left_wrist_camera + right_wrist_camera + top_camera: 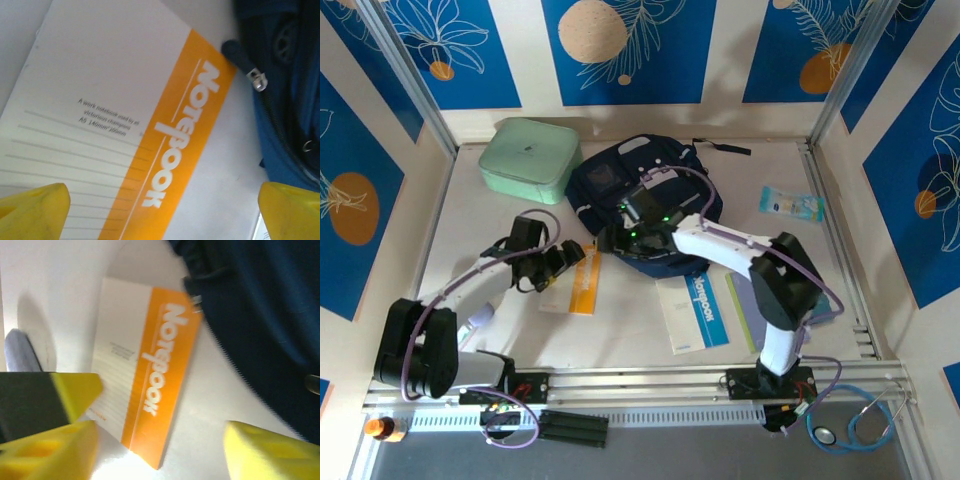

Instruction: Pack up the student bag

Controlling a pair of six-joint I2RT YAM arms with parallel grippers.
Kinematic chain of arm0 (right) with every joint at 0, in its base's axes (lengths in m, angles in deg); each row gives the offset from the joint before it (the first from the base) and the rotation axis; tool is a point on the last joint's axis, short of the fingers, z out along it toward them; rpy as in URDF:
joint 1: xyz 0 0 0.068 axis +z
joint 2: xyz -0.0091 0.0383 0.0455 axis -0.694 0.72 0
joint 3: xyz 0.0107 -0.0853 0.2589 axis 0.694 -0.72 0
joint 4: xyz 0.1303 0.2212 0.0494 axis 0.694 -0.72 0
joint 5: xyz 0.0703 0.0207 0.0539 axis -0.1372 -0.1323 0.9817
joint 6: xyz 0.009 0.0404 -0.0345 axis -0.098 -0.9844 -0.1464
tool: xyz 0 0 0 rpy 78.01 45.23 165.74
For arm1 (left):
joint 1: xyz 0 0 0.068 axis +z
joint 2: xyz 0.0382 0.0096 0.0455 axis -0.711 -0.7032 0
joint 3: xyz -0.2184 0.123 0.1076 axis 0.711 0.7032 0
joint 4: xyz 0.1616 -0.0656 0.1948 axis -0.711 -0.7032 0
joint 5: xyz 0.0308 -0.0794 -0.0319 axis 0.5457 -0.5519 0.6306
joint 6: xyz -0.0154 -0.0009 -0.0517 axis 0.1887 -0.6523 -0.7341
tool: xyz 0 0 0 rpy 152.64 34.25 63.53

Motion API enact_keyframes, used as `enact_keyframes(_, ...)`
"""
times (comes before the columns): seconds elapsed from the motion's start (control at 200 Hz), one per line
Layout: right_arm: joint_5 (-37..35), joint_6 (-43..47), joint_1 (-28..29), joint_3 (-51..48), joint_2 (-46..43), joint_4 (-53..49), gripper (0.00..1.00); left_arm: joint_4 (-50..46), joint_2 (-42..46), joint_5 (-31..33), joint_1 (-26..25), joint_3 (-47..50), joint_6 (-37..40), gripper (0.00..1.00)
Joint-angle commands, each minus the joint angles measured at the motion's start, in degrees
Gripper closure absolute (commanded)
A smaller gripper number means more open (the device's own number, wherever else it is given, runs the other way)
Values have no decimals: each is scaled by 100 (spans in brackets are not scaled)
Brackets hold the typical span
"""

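**Packing layout, early stage.** The bag (605, 185), soft navy fabric slumped into loose folds, lies at the centre back of the white tabletop (620, 330), just beside a mint case (530, 158) with a smooth shell and rounded corners. An orange notebook (125, 125) lies flat just off the bag's near-left edge. It is thin and glossy, with a ruled white panel and an orange title band. One corner sits by a small metal zip pull (257, 80); whether they touch cannot be told. The zip line runs along this same edge, so the notebook is probably placed to slide straight in. The left tool (162, 212) hovers over the notebook, yellow fingers spread wide with nothing between them, a stance suited to pinching the thin cover. The right tool (160, 440) reaches across to the bag's near-left rim, fingers moderately apart and gripping nothing visible. It is likely placed to catch the limp fabric and hold the mouth open. A blue notebook (695, 310) lies flat nearer the arms, to the right. Nothing appears packed yet.
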Motion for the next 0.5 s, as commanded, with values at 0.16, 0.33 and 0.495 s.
enact_keyframes(0.16,297,250,229,1297,1330,-474,52,-479,177,13,3,484,235,12)
enact_keyframes(0.33,54,390,363,1981,2089,-789,57,-387,309,-265,-88,873,-5,16)
enact_keyframes(0.495,-363,440,504,2457,2582,-1045,59,-607,472,-525,-173,1001,-5,20)
